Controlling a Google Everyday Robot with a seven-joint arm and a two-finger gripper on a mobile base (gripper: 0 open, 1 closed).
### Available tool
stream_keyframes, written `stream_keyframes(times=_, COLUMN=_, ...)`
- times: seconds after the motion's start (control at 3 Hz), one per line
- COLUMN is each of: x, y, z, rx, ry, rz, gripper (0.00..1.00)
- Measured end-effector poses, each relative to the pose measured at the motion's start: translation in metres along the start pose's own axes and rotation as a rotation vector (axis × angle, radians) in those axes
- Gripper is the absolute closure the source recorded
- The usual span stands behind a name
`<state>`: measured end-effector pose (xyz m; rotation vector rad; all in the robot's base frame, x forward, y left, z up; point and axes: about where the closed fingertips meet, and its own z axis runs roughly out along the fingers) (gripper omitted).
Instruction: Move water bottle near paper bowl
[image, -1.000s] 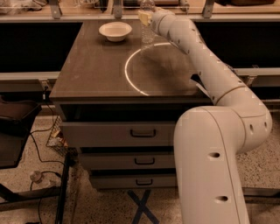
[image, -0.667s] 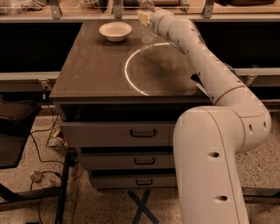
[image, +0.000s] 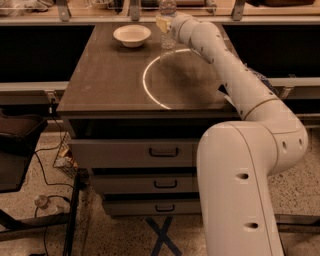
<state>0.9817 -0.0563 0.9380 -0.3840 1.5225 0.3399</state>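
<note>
Pincer (image: 165, 23): at the far end of my counter (image: 110, 80), against the water bottle's middle; pinching or spread, I cannot tell.
Water bottle (image: 168, 41): upright on the counter, near the paper bowl's right side, not touching it.
Paper bowl (image: 132, 35): far end, left of centre.

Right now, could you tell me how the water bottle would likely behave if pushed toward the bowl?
The water bottle stands tall and narrow, so a high push would probably tip it. Its clear plastic likely flexes when squeezed. The claw is at its middle, a little apart from the bowl.
</note>
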Motion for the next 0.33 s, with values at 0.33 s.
stream_keyframes(times=0.33, x=0.001, y=0.0021, z=0.0013, rx=-0.003, ry=0.001, rz=0.001, gripper=0.0)
